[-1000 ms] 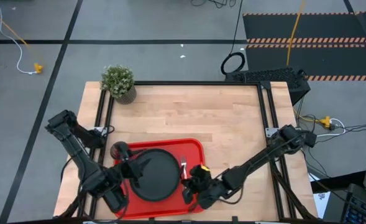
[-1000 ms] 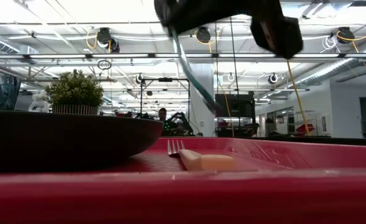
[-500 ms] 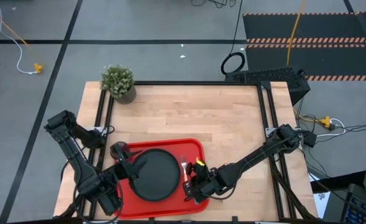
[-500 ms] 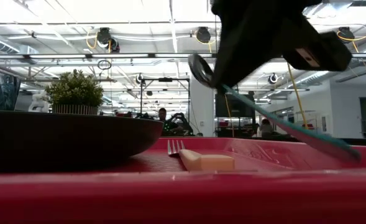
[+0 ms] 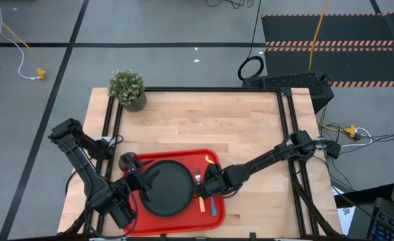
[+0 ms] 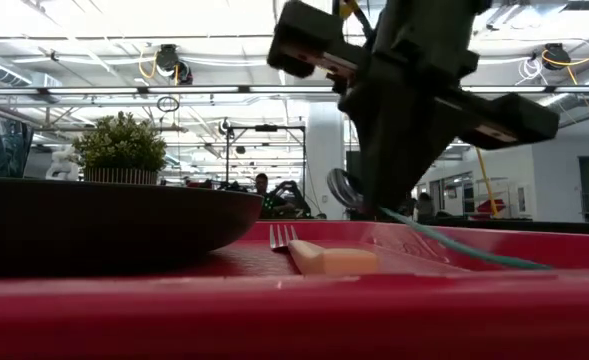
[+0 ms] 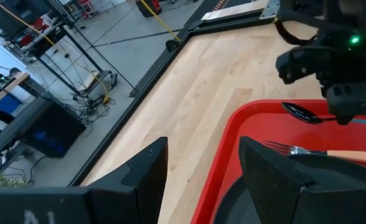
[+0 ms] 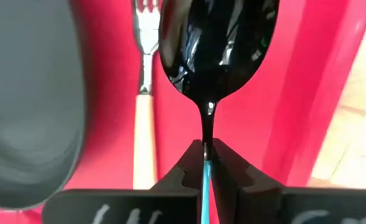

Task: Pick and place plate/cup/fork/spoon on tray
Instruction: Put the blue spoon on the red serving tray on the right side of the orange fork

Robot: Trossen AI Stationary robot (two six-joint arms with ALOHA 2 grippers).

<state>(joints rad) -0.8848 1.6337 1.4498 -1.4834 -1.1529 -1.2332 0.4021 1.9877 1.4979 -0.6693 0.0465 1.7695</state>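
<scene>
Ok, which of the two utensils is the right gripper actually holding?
The spoon, the one with the dark bowl and light blue handle, is pinched in the right gripper over the tray. The orange-handled fork lies free beside the plate.

In the high view the cup (image 5: 127,162) is mostly hidden under the left arm. The left gripper (image 5: 145,181) covers part of the plate (image 5: 170,194). The low view cuts off the plate's left side. The spoon (image 8: 217,43) handle disappears between the right gripper (image 8: 205,163) fingers.
</scene>
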